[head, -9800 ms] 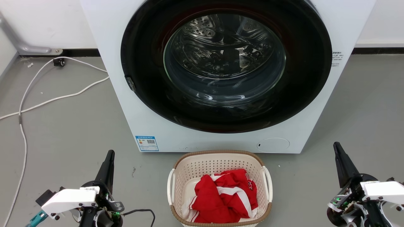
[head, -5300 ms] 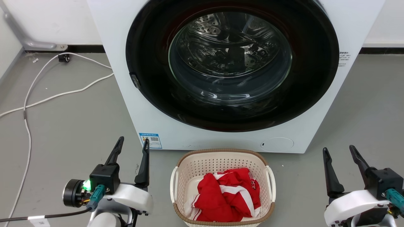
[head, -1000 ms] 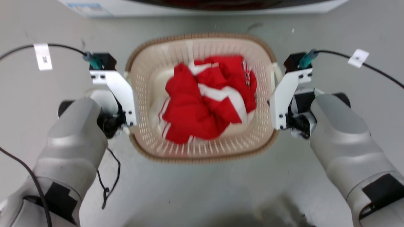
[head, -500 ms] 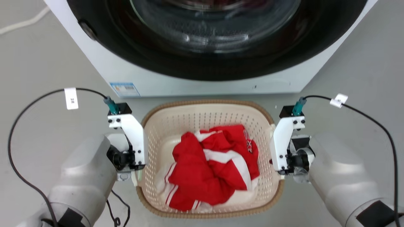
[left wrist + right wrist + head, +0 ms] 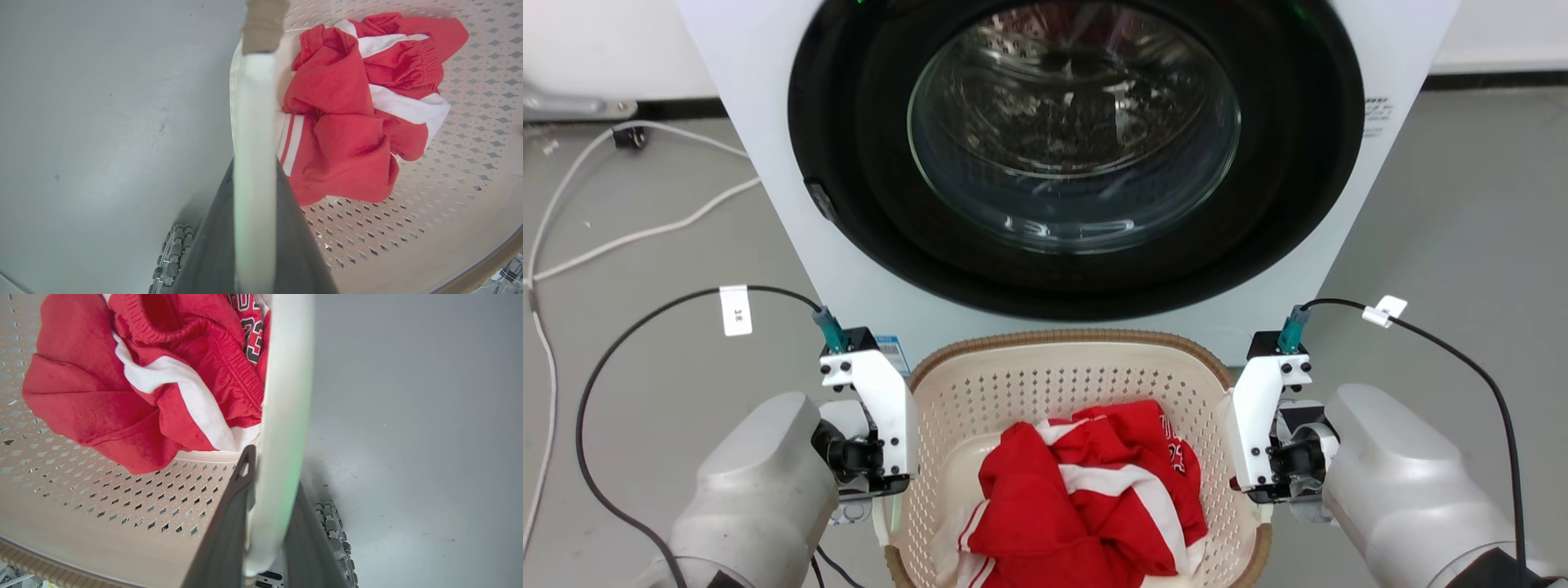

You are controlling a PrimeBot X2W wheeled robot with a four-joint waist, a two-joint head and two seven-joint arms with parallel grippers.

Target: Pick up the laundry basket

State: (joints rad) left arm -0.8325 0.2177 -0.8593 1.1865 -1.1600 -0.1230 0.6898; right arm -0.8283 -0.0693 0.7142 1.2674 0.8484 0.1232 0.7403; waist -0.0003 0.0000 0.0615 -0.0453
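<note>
Cream laundry basket (image 5: 1045, 384), handles (image 5: 253, 122) pinched by left gripper (image 5: 254, 171) and right gripper (image 5: 273, 473), now rises against the washing machine (image 5: 768, 163) front, apparently lifted.

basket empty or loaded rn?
Loaded, but not full: the laundry basket holds one crumpled heap of red-and-white clothing, with bare bottom and perforated sides showing around it.

- The white washing machine (image 5: 760, 82) stands on the grey floor (image 5: 1462, 204). Its round glass door (image 5: 1074, 122) is shut and ringed in black, with the metal drum visible behind the glass.
- A blue label (image 5: 893, 345) sits low on the machine's front, partly hidden.
- A crumpled red garment (image 5: 1086, 506) with white stripes lies in front of the machine. The right wrist view shows the number 23 printed on it.
- White cables (image 5: 645, 233) trail across the floor at the left of the head view.
</note>
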